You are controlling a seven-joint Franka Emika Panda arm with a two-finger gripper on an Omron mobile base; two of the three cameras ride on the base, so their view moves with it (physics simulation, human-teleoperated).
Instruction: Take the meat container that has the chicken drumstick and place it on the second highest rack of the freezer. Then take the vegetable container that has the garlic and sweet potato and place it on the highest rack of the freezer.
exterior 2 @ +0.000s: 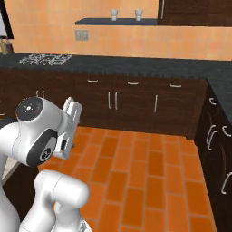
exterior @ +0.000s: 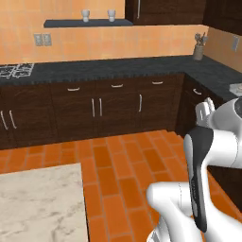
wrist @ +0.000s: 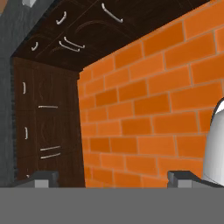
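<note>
We are holding our pincer (wrist: 112,179) wide open and empty, pointing over the orange brick-tiled floor (wrist: 148,105) toward dark wooden cabinets (wrist: 46,127).

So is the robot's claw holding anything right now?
Nothing. The claw is open, its two fingertips spread wide with just the orange tile floor between them.

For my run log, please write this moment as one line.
arm: folded near base | white two-finger gripper: jaws open, empty | facing: dark wooden cabinets, orange tiled floor | task containers: untouched
</note>
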